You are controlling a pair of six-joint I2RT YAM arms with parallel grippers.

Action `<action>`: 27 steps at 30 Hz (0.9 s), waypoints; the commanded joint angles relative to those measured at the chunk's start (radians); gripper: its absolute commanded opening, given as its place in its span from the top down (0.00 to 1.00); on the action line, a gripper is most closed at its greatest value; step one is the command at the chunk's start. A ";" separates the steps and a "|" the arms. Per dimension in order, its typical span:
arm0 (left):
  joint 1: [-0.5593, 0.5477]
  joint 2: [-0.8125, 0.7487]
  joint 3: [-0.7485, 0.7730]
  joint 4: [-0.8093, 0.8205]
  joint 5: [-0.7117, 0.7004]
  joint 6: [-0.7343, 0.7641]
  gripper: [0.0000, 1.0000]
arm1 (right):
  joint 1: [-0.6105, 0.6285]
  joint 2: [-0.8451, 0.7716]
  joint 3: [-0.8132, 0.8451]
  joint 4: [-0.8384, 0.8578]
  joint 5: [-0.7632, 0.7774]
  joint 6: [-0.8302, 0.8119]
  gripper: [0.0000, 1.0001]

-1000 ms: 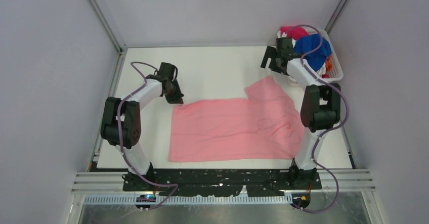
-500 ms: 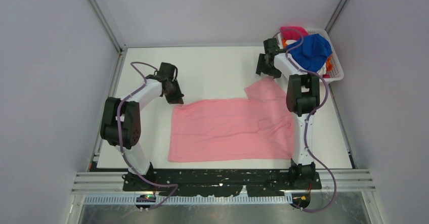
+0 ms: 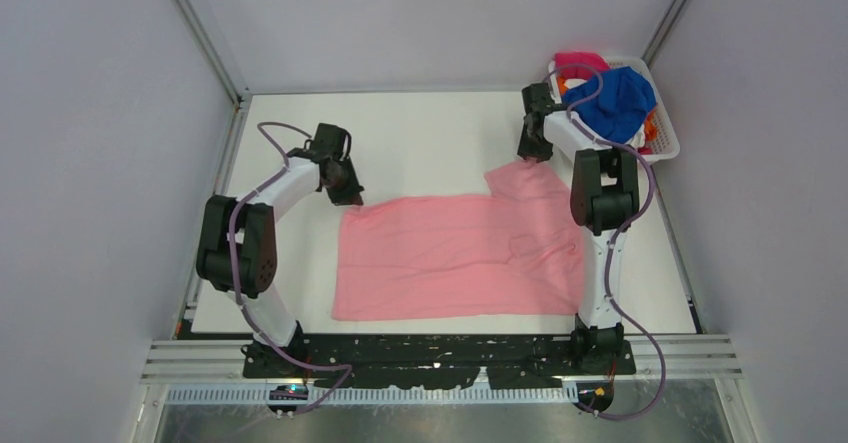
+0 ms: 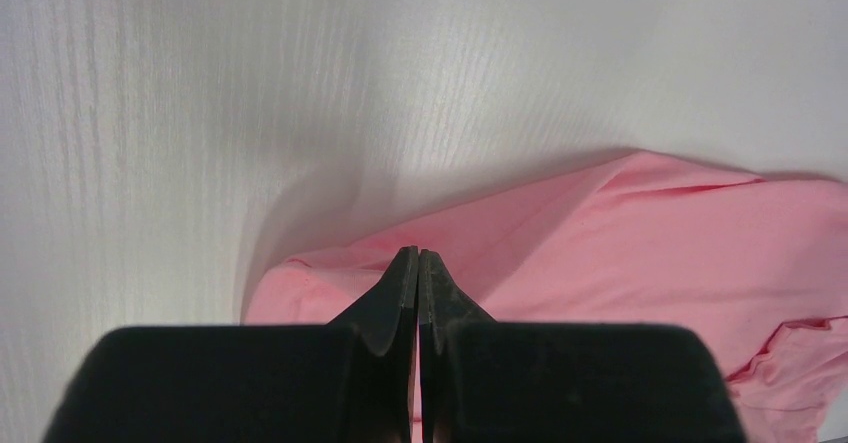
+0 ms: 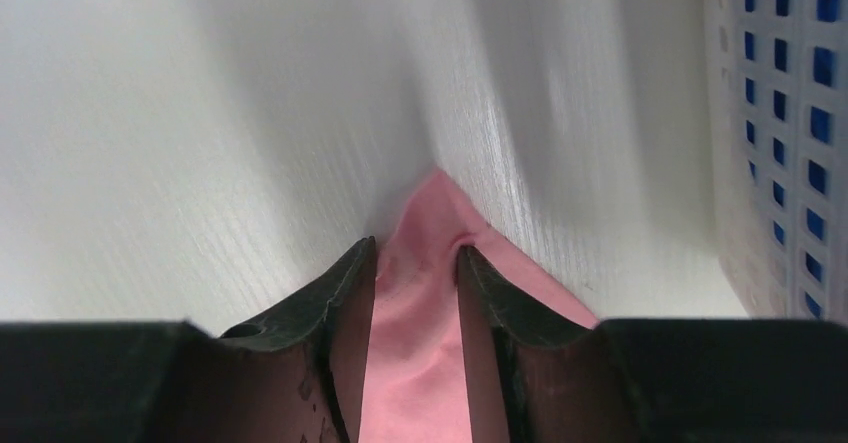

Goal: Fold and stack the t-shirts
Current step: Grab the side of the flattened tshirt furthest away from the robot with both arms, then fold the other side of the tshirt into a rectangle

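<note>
A light pink t-shirt lies spread flat on the white table, collar toward the right. My left gripper is shut on its far left corner, where the pink cloth rises around the closed fingertips. My right gripper is down at the tip of the far sleeve. Its jaws stand partly apart, one on each side of the sleeve, and the cloth bunches between them. More t-shirts, blue, magenta and orange, are piled in the basket.
A white plastic mesh basket stands at the table's far right corner, just right of my right gripper; its wall shows in the right wrist view. Grey walls close in the table on three sides.
My right arm swung left from the basket and came down onto the sleeve tip, and its jaws narrowed around the cloth. The left arm and the pink t-shirt have not moved.
</note>
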 commanded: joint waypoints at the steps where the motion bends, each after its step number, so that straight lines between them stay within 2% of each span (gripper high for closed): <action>1: -0.006 -0.062 -0.006 0.000 0.005 0.001 1.00 | 0.007 -0.076 -0.036 0.032 0.033 -0.004 0.66; 4: -0.008 -0.070 -0.006 -0.001 0.002 0.001 1.00 | 0.009 -0.102 -0.045 0.063 0.025 -0.023 0.81; 5: -0.009 -0.075 -0.008 -0.001 0.001 -0.001 1.00 | 0.013 -0.122 -0.056 0.079 0.026 -0.029 0.90; 7: -0.011 -0.088 -0.017 -0.002 -0.001 -0.002 1.00 | 0.018 -0.166 -0.096 0.117 0.038 -0.049 0.94; 10: -0.019 -0.111 -0.040 0.001 -0.008 -0.003 1.00 | 0.026 -0.267 -0.188 0.168 0.045 -0.058 0.95; 16: -0.026 -0.171 -0.100 0.007 -0.024 -0.007 1.00 | 0.035 -0.482 -0.480 0.252 0.049 -0.042 0.95; 22: -0.033 -0.246 -0.186 0.018 -0.038 -0.010 1.00 | 0.058 -0.691 -0.699 0.250 0.079 -0.018 0.95; 27: -0.037 -0.297 -0.235 0.033 -0.038 -0.020 1.00 | 0.087 -0.875 -0.812 0.209 0.123 0.000 0.95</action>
